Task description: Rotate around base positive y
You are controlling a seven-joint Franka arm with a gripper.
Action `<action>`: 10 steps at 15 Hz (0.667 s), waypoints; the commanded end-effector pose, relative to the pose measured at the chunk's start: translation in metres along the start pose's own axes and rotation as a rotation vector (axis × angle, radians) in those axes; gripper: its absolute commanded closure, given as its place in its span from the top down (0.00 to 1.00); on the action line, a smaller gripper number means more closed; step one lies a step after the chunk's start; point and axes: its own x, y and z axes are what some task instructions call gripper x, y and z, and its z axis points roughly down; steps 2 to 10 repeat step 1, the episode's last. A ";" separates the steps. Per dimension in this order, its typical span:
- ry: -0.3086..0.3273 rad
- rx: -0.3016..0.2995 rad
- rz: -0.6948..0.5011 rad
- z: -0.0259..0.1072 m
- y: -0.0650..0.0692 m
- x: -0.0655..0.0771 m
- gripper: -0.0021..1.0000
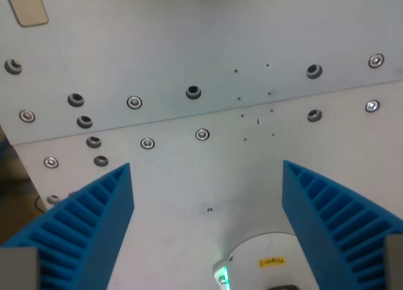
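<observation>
My pincer (206, 170) is released: the two blue ribbed fingers (82, 230) stand wide apart, one rising from the lower corner at the wrist view's left, the other at the wrist view's right, and nothing lies between them. Low in the gap, at the bottom edge, sits the rounded white robot base (267, 261), the thing I am to turn about; it carries a small yellow label (272, 261) with print I cannot read and a green light (222, 278) on its left side. Beyond my fingertips spreads the pale grey metal table plate (208, 176), with one tiny screw (210, 209) just ahead of the base. Farther on, a straight seam (208, 113) runs across the plate, rising toward the wrist view's right. Shiny bolts (202, 134) and dark empty holes (193, 92) lie in rows on both sides of the seam. Farthest off, in the upper corner at the wrist view's left, lies a beige slot in the plate.
</observation>
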 end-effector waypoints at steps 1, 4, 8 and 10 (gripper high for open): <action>-0.237 -0.021 -0.001 -0.010 0.001 0.005 1.00; -0.237 -0.021 -0.001 -0.010 0.001 0.005 1.00; -0.237 -0.021 -0.001 -0.010 0.001 0.005 1.00; -0.237 -0.021 -0.001 -0.010 0.001 0.005 1.00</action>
